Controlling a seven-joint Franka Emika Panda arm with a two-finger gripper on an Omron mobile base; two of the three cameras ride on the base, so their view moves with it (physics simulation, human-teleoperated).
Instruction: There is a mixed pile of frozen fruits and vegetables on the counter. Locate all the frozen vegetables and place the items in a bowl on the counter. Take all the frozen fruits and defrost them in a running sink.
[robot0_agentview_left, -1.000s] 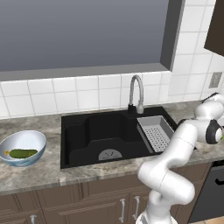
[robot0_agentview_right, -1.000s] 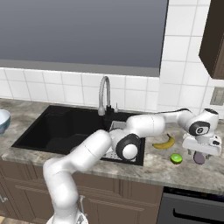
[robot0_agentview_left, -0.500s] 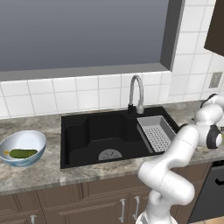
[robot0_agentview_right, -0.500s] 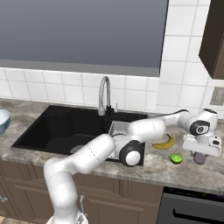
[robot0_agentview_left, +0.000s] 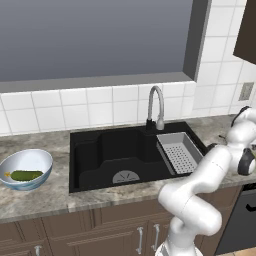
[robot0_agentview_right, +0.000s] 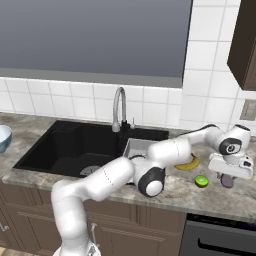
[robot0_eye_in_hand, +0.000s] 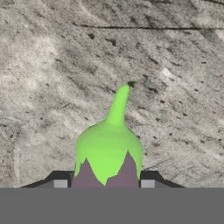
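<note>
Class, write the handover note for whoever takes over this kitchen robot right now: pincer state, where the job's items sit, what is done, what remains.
Pincer: low over the eggplant on the counter, fingers either side of it; a firm grip cannot be confirmed.
Cucumber: in the bowl, left of the sink. Done.
Banana and lime: on the counter right of the sink.
Left: eggplant to the bowl; banana and lime into the sink; no water seen at the faucet.
</note>
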